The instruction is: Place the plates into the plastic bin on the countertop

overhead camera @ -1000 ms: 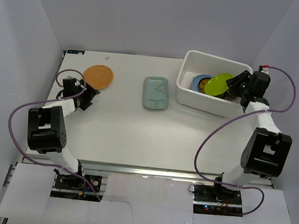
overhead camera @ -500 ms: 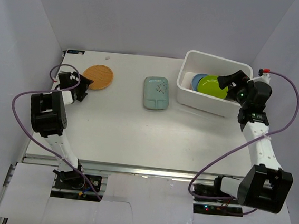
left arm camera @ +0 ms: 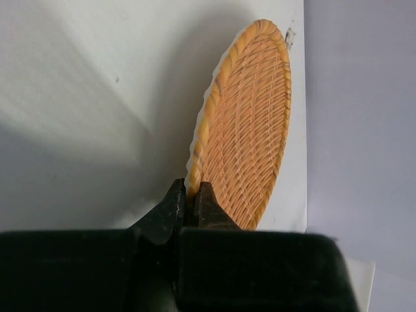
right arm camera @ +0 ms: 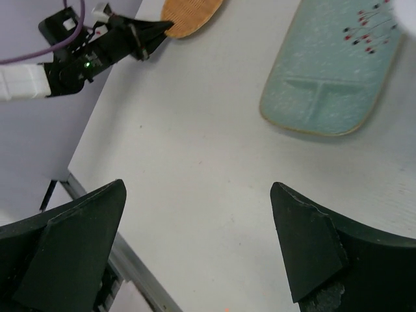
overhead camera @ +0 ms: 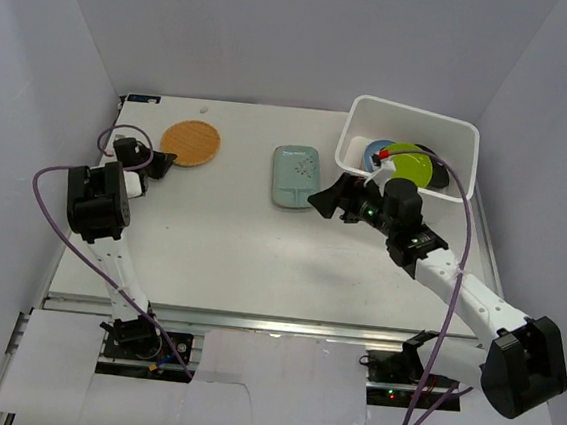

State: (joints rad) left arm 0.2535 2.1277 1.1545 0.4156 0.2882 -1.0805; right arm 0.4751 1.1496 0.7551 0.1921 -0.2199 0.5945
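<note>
A round orange-brown woven plate lies at the back left of the countertop. My left gripper is shut on its near rim, and in the left wrist view the jaws pinch the braided edge of that plate. The pale teal rectangular plate lies mid-table. My right gripper hangs open just right of it, nothing between its fingers. The teal plate shows ahead of it in the right wrist view. The white plastic bin holds a lime green plate and a blue one.
White walls enclose the table on the left, back and right. A metal rail runs along the front edge. The right arm's purple cable loops over the table's right side. Something dark lies in the bin beside the green plate.
The left gripper has shut on the orange plate's rim. The right arm let the lime green plate drop into the bin, then swung left beside the teal plate, jaws wide.
</note>
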